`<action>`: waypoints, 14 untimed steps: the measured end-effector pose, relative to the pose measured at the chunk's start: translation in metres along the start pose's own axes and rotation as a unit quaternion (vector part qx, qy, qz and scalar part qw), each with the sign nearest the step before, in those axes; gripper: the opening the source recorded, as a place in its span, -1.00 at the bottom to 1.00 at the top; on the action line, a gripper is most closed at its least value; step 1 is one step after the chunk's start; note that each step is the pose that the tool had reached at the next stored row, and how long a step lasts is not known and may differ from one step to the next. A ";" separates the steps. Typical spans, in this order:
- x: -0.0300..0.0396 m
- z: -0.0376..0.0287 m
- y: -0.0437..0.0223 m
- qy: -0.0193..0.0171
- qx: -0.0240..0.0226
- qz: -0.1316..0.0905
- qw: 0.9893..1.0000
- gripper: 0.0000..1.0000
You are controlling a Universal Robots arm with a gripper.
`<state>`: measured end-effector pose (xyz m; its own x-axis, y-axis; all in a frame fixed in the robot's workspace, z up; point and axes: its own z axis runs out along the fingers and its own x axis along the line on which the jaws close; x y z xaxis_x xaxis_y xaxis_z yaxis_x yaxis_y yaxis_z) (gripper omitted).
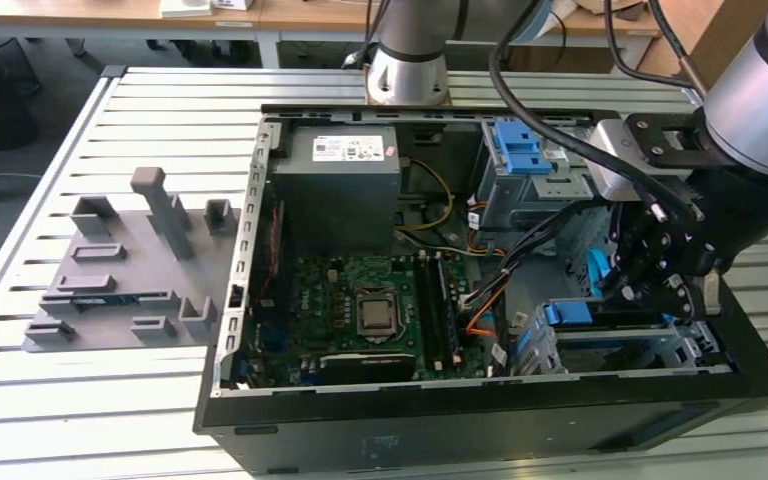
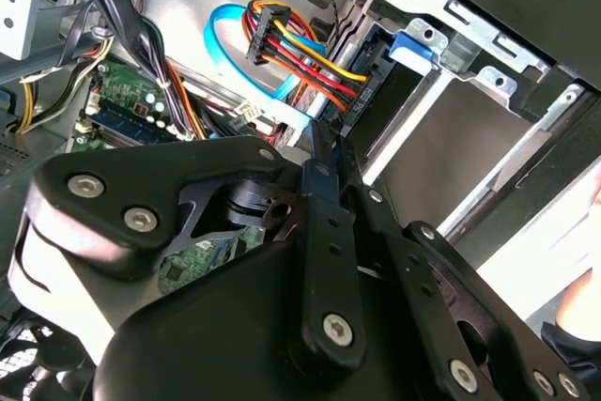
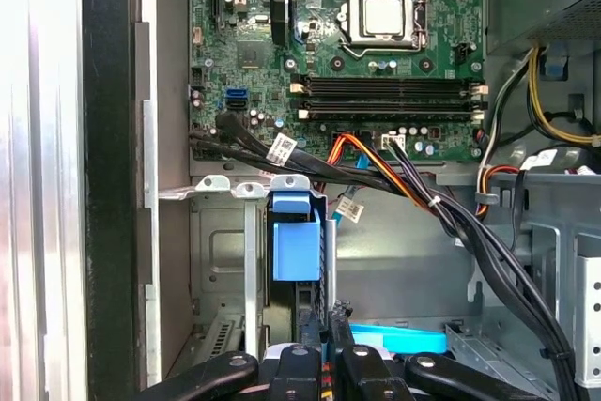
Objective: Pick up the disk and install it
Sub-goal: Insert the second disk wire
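Down at 4 o'clock of the case (image 1: 244, 300), gripper (image 3: 324, 321) is pinched narrow by the disk (image 3: 297, 249); seat it square w/ cage (image 3: 225, 232), cables (image 3: 441, 213) clear.

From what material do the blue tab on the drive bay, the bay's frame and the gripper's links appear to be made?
The blue tab looks like moulded plastic: an even, matte colour with soft edges. The grey bay frame appears to be bare sheet metal, with a dull sheen, folded flanges and punched holes. The gripper has black links that seem to be matte-coated metal, joined by silver screws; hard plastic is also possible.
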<state>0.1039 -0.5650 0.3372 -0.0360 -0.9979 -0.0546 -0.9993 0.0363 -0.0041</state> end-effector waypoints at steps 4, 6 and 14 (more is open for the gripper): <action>0.0014 0.0010 -0.0002 0.000 0.000 0.001 1.000 -0.68; 0.0015 0.0012 -0.0003 0.000 0.000 0.002 1.000 -0.68; 0.0025 0.0026 -0.0009 0.000 0.000 0.003 1.000 -0.68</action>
<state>0.1047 -0.5673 0.3345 -0.0413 -0.9977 -0.0546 -0.9991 0.0416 -0.0041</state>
